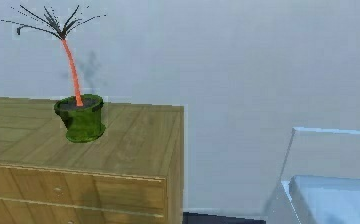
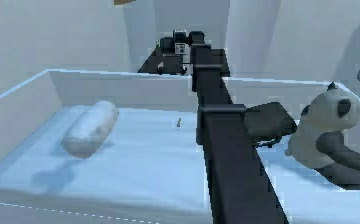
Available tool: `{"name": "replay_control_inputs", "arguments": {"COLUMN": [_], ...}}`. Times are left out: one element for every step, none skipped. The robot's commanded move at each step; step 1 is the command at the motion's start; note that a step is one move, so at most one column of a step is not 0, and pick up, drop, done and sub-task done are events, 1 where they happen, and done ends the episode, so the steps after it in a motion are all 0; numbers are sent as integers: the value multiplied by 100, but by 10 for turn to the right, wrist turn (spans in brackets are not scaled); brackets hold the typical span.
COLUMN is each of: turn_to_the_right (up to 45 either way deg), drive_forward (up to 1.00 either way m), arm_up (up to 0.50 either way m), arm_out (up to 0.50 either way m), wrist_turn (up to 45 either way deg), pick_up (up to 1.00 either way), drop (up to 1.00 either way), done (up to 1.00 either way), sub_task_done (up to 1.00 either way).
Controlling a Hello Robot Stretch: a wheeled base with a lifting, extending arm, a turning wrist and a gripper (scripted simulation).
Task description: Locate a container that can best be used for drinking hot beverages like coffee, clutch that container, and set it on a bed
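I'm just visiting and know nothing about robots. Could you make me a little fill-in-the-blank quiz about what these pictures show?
1. The plant on the wooden dresser grows in a ____ pot.
2. The black and white soft toy beside the arm is a ____.
3. The robot's dark arm stretches out over a white-framed ____.

Missing words: green; panda; bed.
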Motion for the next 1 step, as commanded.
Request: {"name": "replay_control_inputs", "arguments": {"turn_to_the_right": [0], "drive_forward": [0], "arm_up": [-16], "arm_out": [0], "wrist_turn": [0], "pick_up": [0], "drop": [0], "done": [0], "sub_task_done": [0]}}
